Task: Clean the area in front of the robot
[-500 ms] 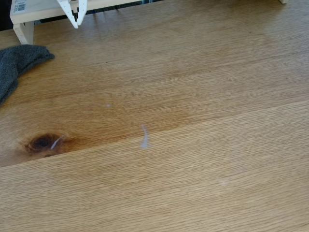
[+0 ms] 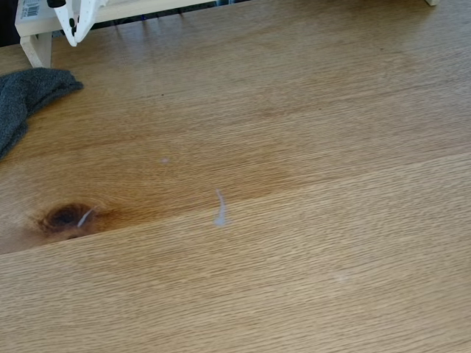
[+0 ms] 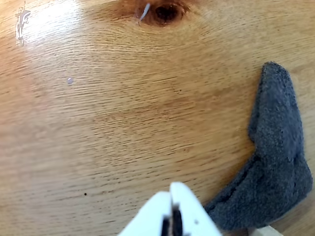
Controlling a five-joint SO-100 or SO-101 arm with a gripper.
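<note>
the wooden surface (image 2: 309, 132) is filling the fixed view, its fine grain running roughly left to right and tilting a little upward toward the right. a seam between boards (image 2: 331, 180) is following the same long axis, crossing the whole width. a dark brown knot (image 2: 66, 217) is sitting near the left edge, just above the seam, with a thin pale streak lying across it. a small whitish smear (image 2: 219, 209) is lying near the middle, right on the seam, its long axis close to upright in this view. a tiny pale speck (image 2: 164, 159) is sitting above and left of it.

a dark grey fuzzy cloth (image 2: 26, 99) is lying crumpled at the left edge, its narrow end pointing right. behind it, a pale wooden frame (image 2: 37, 33) with a barcode sticker (image 2: 31, 9) is standing along the top edge.

the tool (image 2: 72, 31) is hanging at the top left, in front of the frame and above the cloth, its white pointed tips aiming downward and apart from the cloth. in the wrist view the tool (image 3: 171, 194) is entering from the bottom edge, its two white tips pressed together with nothing between them. there the cloth (image 3: 273, 162) is lying just beside the tips on the right, its long axis running up the picture and its narrow end pointing toward the top, and the knot (image 3: 165, 12) is sitting at the top edge.
</note>
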